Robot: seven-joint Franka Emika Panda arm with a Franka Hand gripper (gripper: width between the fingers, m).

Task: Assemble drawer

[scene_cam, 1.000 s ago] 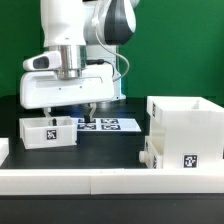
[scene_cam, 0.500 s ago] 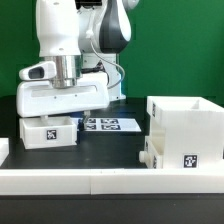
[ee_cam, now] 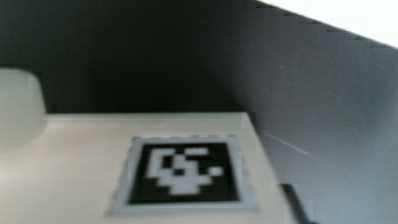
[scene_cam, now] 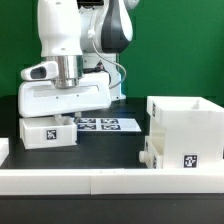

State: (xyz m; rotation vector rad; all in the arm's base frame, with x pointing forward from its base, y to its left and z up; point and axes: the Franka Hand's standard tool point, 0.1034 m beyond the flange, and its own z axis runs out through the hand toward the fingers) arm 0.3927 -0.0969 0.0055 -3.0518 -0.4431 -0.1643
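Since a second ago, the gripper (scene_cam: 63, 108) has sunk lower. Its broad white hand now hangs directly over the small tray (scene_cam: 48, 131), hiding the tray's back edge. In the last half second it has hardly moved.

The exterior view shows the whole layout on the black table (scene_cam: 110, 145). The small tray is at the left, and the marker board (scene_cam: 108, 124) lies flat just beside it toward the middle. The large housing (scene_cam: 186, 118) stands well apart at the right. A lower white piece (scene_cam: 172, 156) bearing a tag touches the housing's base. The low white border wall (scene_cam: 100, 181) runs along the front.

The wrist view shows only a blurred close-up of a white surface carrying one black-and-white tag (ee_cam: 183, 172), with darkness behind it.

The small tray is white, boxy and upright, open side up, with a tagged face toward the exterior camera. Its long axis runs across that view, left to right.

The fingers are nearly closed.
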